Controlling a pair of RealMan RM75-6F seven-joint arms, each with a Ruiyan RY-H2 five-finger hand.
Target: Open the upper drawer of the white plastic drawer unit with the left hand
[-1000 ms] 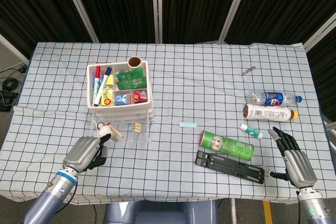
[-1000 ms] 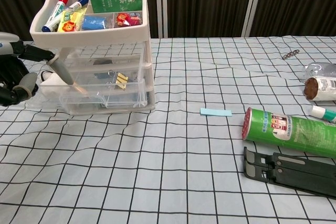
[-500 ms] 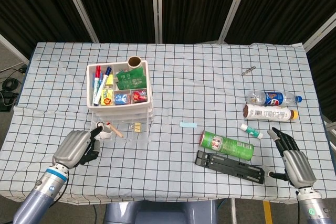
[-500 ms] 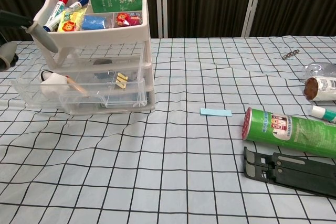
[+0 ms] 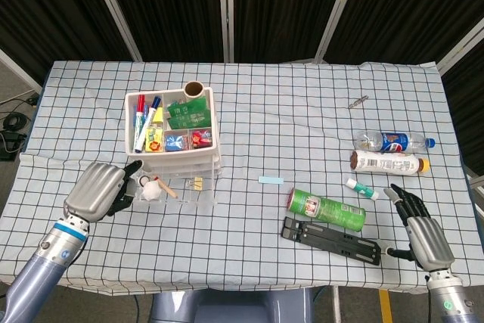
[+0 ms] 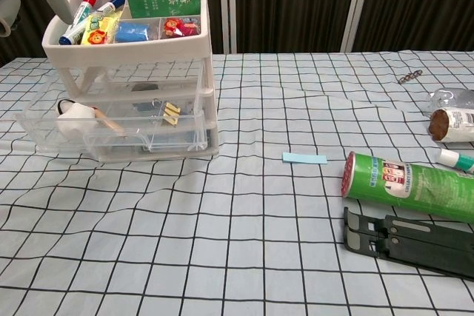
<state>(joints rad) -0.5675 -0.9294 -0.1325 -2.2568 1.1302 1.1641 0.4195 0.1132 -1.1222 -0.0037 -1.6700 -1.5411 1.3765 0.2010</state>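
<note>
drawer unit (image 6: 148, 49): white plastic frame, clear glossy drawers
tablecloth (image 6: 244, 242): matt checked cloth, creased
left hand (image 5: 97, 190): smooth grey metallic shell
can (image 6: 411, 190): glossy green
stand (image 6: 415, 246): matt black plastic

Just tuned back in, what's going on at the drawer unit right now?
The white plastic drawer unit has a clear drawer pulled out toward the robot, with small items inside. The left hand is raised beside the unit's front-left corner, holding nothing. The right hand is held open above the table by the black stand.
</note>
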